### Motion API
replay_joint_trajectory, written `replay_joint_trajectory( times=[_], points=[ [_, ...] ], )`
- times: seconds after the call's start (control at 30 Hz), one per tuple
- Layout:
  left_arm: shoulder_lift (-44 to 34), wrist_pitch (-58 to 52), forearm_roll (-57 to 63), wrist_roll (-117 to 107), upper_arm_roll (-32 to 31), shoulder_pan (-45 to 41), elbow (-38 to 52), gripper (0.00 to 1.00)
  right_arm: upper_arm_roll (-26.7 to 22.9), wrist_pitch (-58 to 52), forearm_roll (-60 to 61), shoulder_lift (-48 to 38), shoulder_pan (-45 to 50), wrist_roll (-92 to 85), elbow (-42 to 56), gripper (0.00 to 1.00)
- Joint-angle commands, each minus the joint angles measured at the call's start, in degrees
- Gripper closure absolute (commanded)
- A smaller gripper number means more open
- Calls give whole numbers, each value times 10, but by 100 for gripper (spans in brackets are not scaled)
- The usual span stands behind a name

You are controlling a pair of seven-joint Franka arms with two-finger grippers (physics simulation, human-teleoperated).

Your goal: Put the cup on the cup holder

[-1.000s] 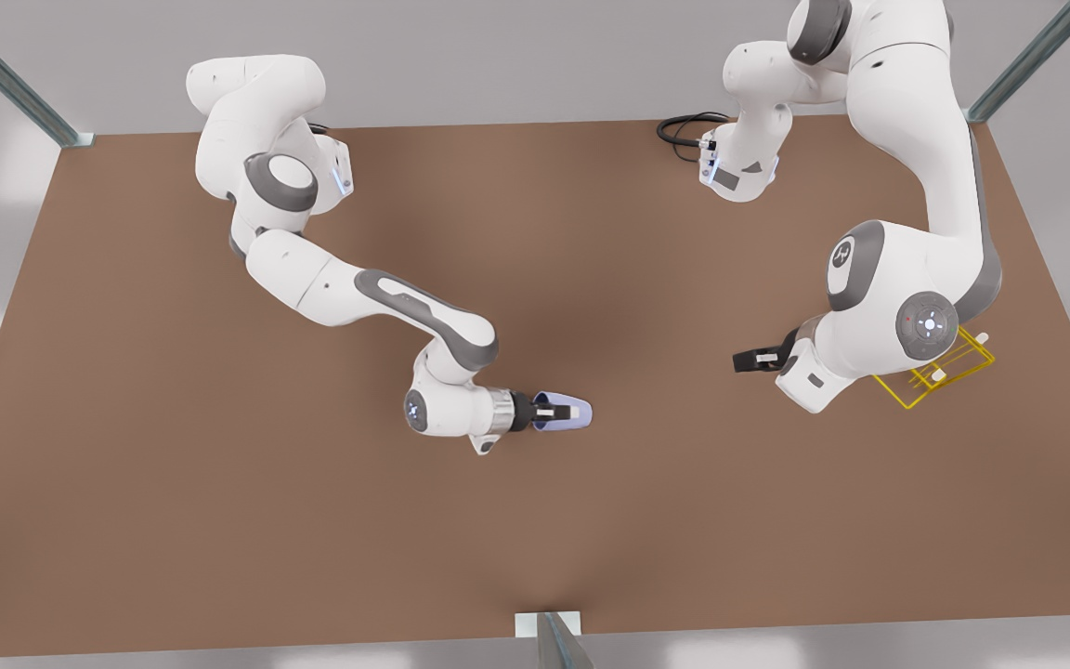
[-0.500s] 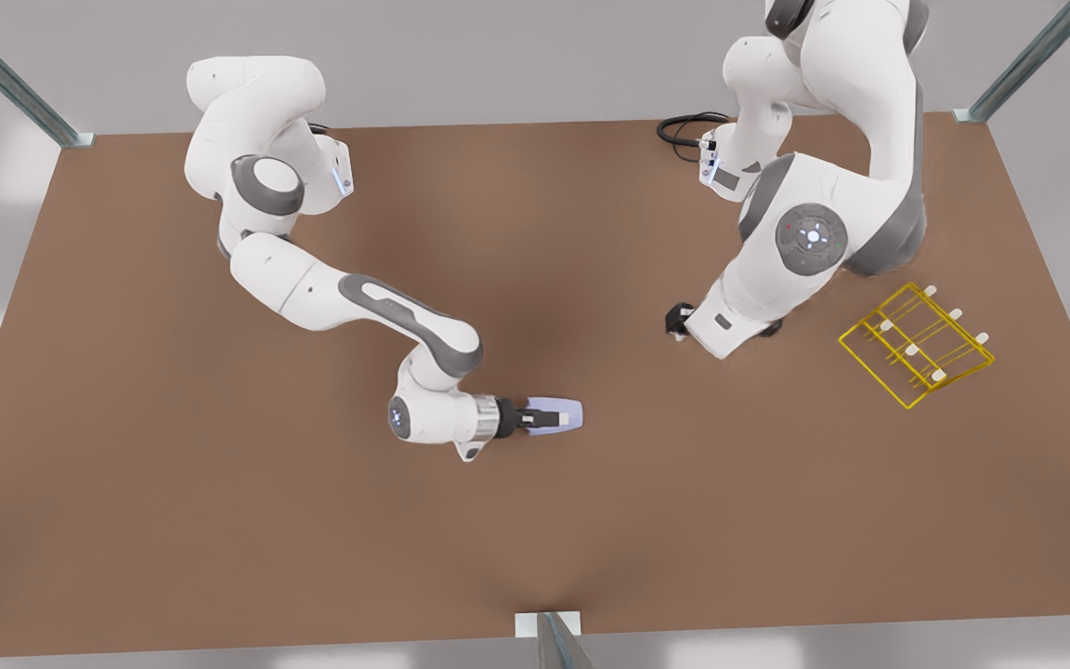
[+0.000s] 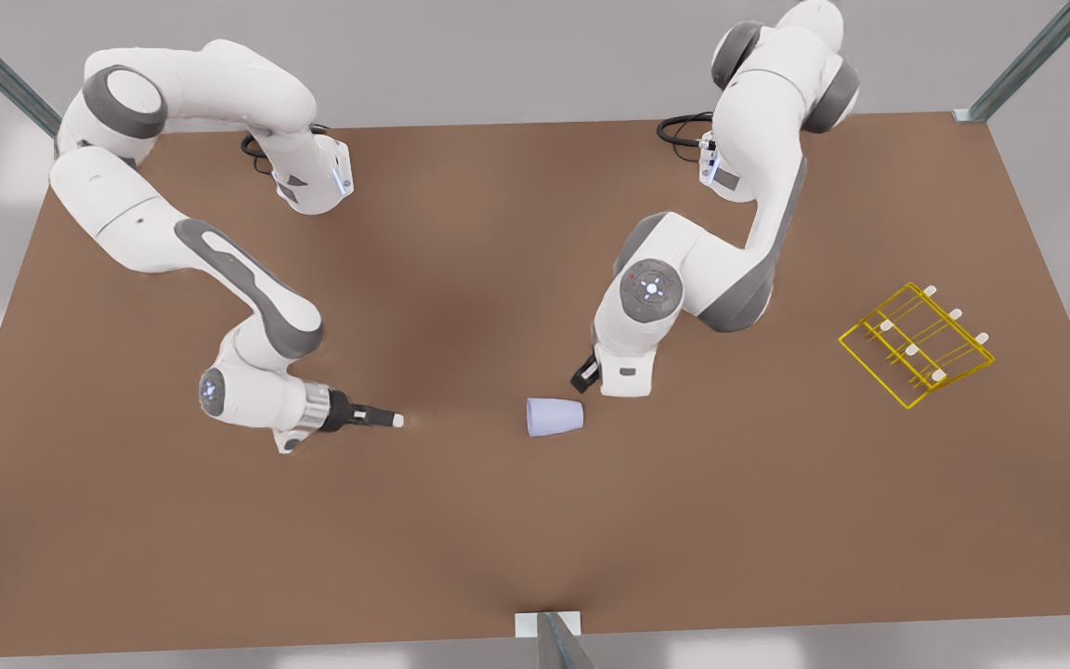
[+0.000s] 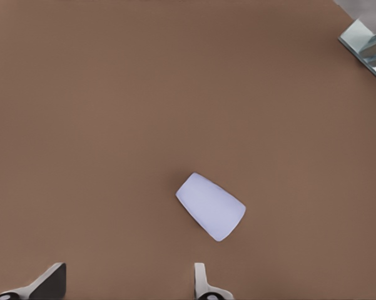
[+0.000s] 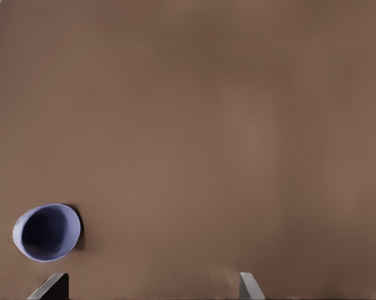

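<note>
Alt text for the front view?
The cup lies on its side on the table, ungripped. The left gripper, open, hangs close beside it; the right gripper, open, is toward the picture's left, the cup holder far right.

We get front view from high above, far off, tilted down over whole table. Left wrist camera sits near, looking down past left gripper onto cup. Right wrist camera rides low behind right gripper, facing cup's mouth. All three views share cup and tabletop.
</note>
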Motion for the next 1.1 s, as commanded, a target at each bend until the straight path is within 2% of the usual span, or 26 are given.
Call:
replay_joint_trajectory(
  times=[0.0, 0.07, 0.1, 0.2, 0.3, 0.37, 0.4, 0.43, 0.47, 0.53, 0.8, 0.87, 0.93, 1.07],
  points=[
    [16, 81, 17, -678, 10, -14, 7, 0, -47, -143, 0, -119, -23, -81, -30, 0],
    [30, 95, 17, -704, 11, -13, 7, 0, -152, -162, -3, -231, -1, -219, -42, 0],
    [34, 106, 19, -718, 12, -13, 8, 0, -181, -163, -11, -272, 3, -265, -43, 0],
    [51, 133, 20, -718, 29, -24, 8, 0, -187, -205, -12, -355, 3, -315, -9, 0],
    [83, 147, 20, -708, 28, -37, 8, 0, -183, -363, -15, -341, -2, -314, 144, 0],
    [95, 159, 19, -682, 23, -45, 7, 0, -187, -431, -13, -343, 8, -315, 188, 0],
    [97, 159, 19, -676, 23, -48, 7, 0, -229, -458, -13, -349, 55, -318, 199, 0],
    [100, 167, 19, -662, 22, -55, 6, 0, -396, -486, -4, -372, 218, -318, 211, 0],
    [104, 170, 19, -660, 22, -56, 7, 0, -429, -489, 34, -391, 242, -318, 211, 0],
    [107, 171, 19, -659, 22, -54, 7, 0, -451, -509, 43, -411, 291, -311, 211, 0],
    [131, 203, 19, -583, 22, -70, -10, 0, -446, -514, 59, -402, 285, -317, 206, 0],
    [131, 210, 20, -566, 22, -78, -17, 0, -442, -441, 68, -389, 296, -316, 210, 0],
    [135, 210, 20, -545, 22, -78, -19, 0, -408, -394, 67, -369, 298, -315, 210, 0],
    [146, 234, 20, -536, 22, -77, -15, 0, -407, -414, 65, -374, 297, -309, 210, 0]
  ],
)
